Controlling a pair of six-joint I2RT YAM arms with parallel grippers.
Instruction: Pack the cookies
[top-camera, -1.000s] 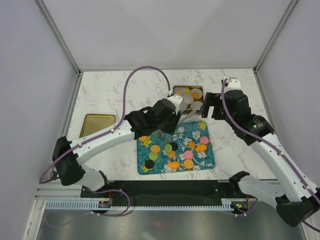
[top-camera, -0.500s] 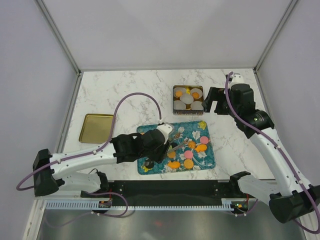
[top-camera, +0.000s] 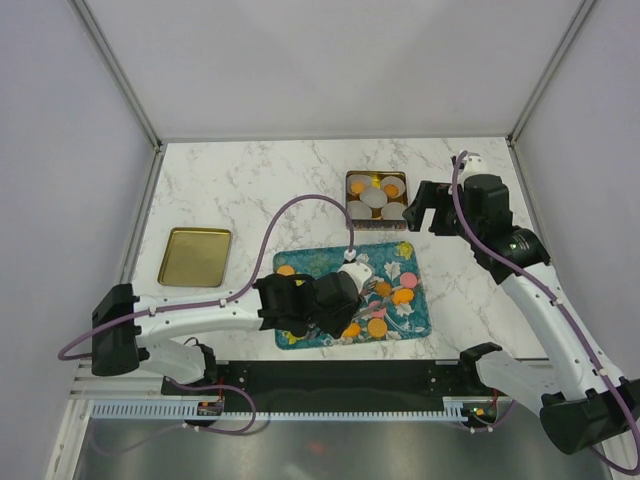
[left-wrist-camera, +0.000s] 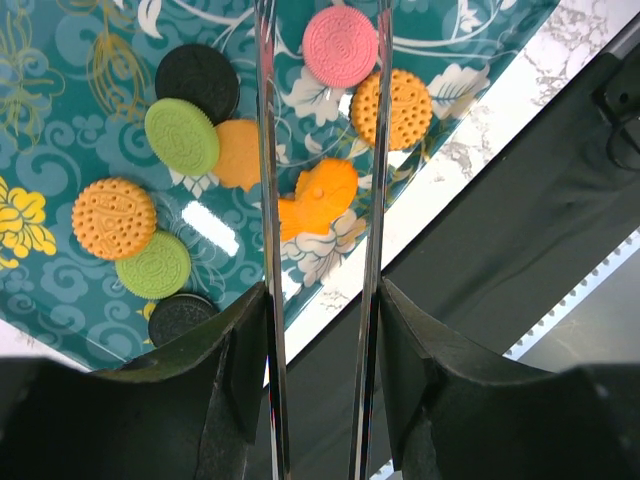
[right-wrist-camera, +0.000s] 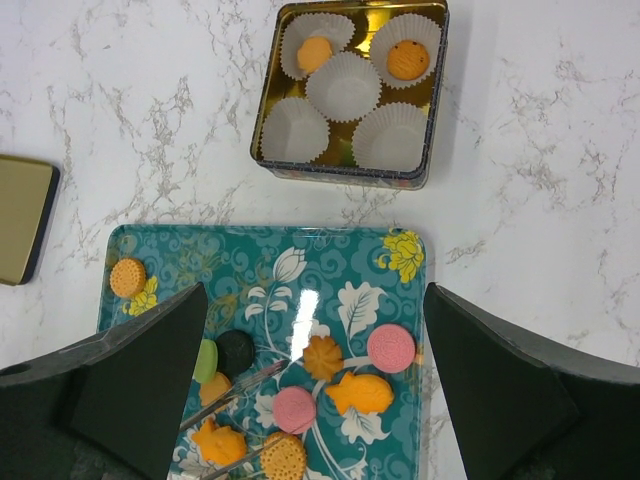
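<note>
On the worktop, two cookies (right-wrist-camera: 315, 52) sit in the tin (right-wrist-camera: 430, 150), most remain on the tray (right-wrist-camera: 400, 300), left jaws holding metal tongs over them, right jaws wide open.

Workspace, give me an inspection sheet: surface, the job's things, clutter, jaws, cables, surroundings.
Surface: white marble-look table.
Job's things: cookies in orange, pink, green and black lie on a teal floral tray; the square tin holds five white paper cups, two with an orange cookie.
Clutter: gold lid lies left of the tray.
Jaws: left gripper carries long metal tongs, part open, over an orange fish-shaped cookie, nothing gripped; right gripper open wide, empty, above the tray.
Cables: purple cables loop along both arms.
Surroundings: plain white enclosure walls.
</note>
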